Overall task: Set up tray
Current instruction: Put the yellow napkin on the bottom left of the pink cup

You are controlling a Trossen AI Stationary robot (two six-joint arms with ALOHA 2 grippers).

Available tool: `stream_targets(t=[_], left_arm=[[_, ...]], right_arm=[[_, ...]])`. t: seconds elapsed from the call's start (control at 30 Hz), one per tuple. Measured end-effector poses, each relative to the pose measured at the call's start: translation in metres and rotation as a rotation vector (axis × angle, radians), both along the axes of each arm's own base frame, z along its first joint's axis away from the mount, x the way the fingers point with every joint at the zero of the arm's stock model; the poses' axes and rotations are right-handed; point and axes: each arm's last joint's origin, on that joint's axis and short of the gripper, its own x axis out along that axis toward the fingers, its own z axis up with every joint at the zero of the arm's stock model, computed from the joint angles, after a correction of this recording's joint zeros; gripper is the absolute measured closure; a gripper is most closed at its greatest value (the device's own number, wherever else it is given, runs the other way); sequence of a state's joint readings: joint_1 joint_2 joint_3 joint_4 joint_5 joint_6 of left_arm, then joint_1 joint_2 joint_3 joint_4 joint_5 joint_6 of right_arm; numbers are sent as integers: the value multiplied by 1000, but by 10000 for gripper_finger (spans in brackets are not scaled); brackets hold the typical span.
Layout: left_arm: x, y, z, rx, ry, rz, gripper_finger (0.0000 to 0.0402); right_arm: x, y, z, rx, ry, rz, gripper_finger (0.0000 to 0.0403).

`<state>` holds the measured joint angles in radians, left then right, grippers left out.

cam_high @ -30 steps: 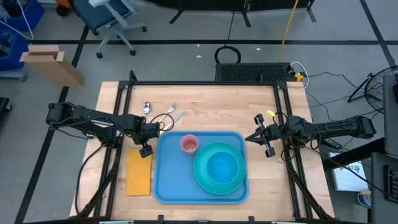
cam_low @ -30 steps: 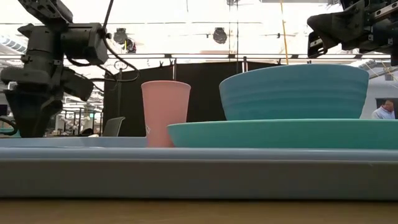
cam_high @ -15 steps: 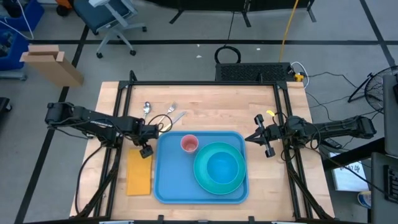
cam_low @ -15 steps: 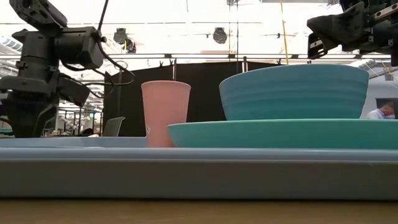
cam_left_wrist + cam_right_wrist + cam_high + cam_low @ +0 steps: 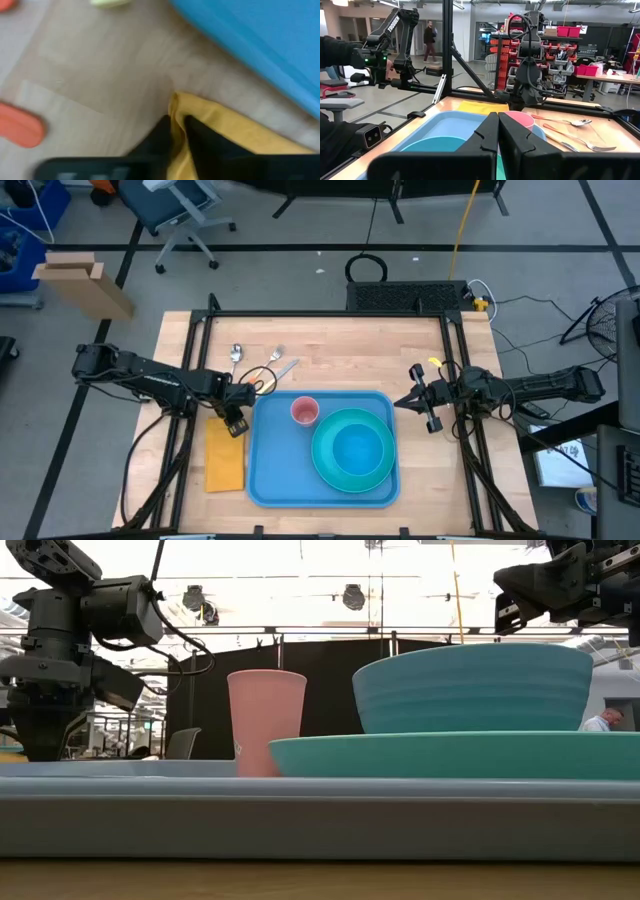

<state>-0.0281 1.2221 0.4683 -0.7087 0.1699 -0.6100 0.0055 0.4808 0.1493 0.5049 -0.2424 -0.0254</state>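
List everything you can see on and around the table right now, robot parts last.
tray: one, light blue, table centre
plate: one, teal, on tray's right half
bowl: one, blue-teal, on the plate
cup: one, pink, upright on tray, beside the plate
napkin: one, yellow-orange, on table left of tray
spoon: one, silver, behind the tray
fork: one, silver, beside spoon
left gripper: pinching the napkin's edge
right gripper: shut, right of tray

My left claw (image 5: 236,426) sits low in the narrow gap beside the tray (image 5: 270,480), its fingers pinched on the yellow napkin (image 5: 224,465). Spoon, fork and knife (image 5: 262,367) crowd the surface just behind it. Bowl (image 5: 355,450) and pink cup (image 5: 304,412) fill only part of the tray; bare wooden surface (image 5: 390,355) lies beyond it.
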Motion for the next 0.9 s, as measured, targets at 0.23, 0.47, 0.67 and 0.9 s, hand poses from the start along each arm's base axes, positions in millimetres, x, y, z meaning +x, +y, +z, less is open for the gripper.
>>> stream_targets(t=[0.23, 0.47, 0.67, 0.9], left_arm=[[12, -10, 20, 58, -33, -57, 392], [28, -26, 71, 180, -71, -139, 395], [30, -38, 109, 254, -85, -165, 395], [28, -54, 152, 309, -144, -179, 395]], right_arm=[[0, 0, 2, 11, -21, 1, 403], [0, 0, 4, 16, -39, 4, 403], [-1, 0, 5, 21, -41, 4, 403], [-1, 0, 5, 20, -42, 5, 403]])
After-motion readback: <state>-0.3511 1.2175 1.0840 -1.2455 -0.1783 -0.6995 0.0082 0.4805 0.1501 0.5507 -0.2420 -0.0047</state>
